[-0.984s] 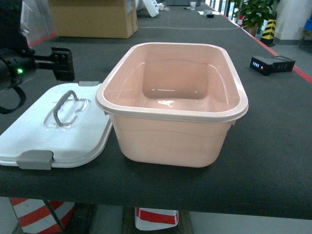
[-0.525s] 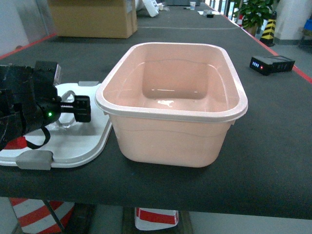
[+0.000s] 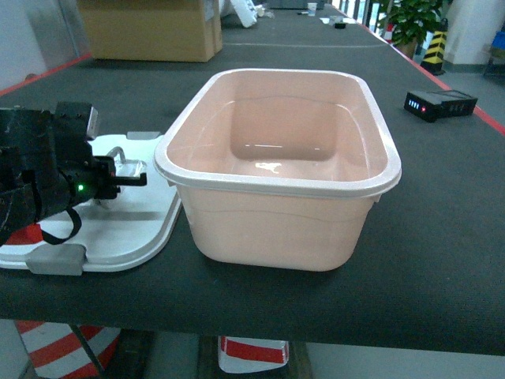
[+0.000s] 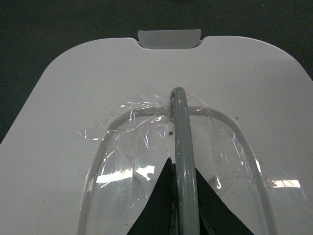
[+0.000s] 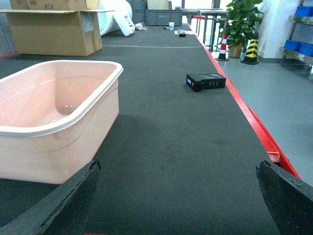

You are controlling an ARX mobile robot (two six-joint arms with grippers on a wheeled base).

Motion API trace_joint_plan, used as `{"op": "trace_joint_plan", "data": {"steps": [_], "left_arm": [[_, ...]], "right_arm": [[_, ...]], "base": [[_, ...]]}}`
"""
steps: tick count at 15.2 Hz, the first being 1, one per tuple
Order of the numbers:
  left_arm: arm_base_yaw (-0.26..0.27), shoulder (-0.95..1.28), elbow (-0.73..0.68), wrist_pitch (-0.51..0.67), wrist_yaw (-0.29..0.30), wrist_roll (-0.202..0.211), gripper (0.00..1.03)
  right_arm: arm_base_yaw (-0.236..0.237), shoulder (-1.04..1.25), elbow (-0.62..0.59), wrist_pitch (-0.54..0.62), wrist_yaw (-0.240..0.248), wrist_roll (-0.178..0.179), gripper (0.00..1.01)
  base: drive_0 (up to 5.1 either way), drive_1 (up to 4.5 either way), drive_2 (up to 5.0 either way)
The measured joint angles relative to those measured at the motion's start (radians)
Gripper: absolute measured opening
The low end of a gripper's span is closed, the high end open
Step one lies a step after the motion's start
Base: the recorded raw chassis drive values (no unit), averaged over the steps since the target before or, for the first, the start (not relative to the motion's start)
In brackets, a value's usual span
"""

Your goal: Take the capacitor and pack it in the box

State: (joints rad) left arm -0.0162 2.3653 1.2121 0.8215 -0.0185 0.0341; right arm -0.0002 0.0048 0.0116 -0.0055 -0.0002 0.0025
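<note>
left gripper [image 4: 182, 205]: fingers astride the lid's grey handle [image 4: 182, 147], closure cannot be told | lid [image 3: 118, 229]: beside the box [image 3: 276, 170]; light, stiff, slippery | right gripper [image 5: 176, 196]: spread wide, empty

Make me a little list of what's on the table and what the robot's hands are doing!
box: pale pink box, open, nothing inside
lid: white lid flat on the table, left of the box
left hand: left hand with a finger on each side of the lid's grey handle
right hand: right hand open, holding nothing
capacitor: none seen
also there: black device, cardboard carton
</note>
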Motion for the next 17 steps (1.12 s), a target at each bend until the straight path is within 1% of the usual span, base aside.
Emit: {"op": "trace_joint_plan", "data": {"steps": [6, 10, 11, 12, 13, 14, 15, 17], "left_arm": [[0.006, -0.008, -0.009, -0.006, 0.000, 0.000, 0.02], [0.017, -0.059, -0.023, -0.066, -0.006, 0.000, 0.02], [0.028, -0.086, -0.022, -0.093, -0.020, 0.000, 0.02], [0.080, -0.180, 0.011, -0.176, -0.030, -0.011, 0.02], [0.101, -0.356, 0.077, -0.282, -0.075, -0.009, 0.02], [-0.016, -0.495, 0.084, -0.353, -0.091, -0.034, 0.02], [-0.080, -0.526, 0.084, -0.369, -0.095, -0.061, 0.02], [-0.204, -0.541, 0.083, -0.380, -0.125, -0.107, 0.02]], "right_arm": [[0.000, 0.000, 0.000, 0.000, 0.000, 0.000, 0.98], [0.000, 0.000, 0.000, 0.000, 0.000, 0.000, 0.98], [0.000, 0.000, 0.000, 0.000, 0.000, 0.000, 0.98], [0.000, 0.000, 0.000, 0.000, 0.000, 0.000, 0.98], [0.000, 0.000, 0.000, 0.000, 0.000, 0.000, 0.98], [0.000, 0.000, 0.000, 0.000, 0.000, 0.000, 0.98], [0.000, 0.000, 0.000, 0.000, 0.000, 0.000, 0.98], [0.000, 0.000, 0.000, 0.000, 0.000, 0.000, 0.98]], "base": [[0.0, 0.00, 0.0], [0.0, 0.00, 0.0], [0.0, 0.00, 0.0], [0.0, 0.00, 0.0], [0.0, 0.00, 0.0], [0.0, 0.00, 0.0], [0.0, 0.00, 0.0], [0.0, 0.00, 0.0]]}}
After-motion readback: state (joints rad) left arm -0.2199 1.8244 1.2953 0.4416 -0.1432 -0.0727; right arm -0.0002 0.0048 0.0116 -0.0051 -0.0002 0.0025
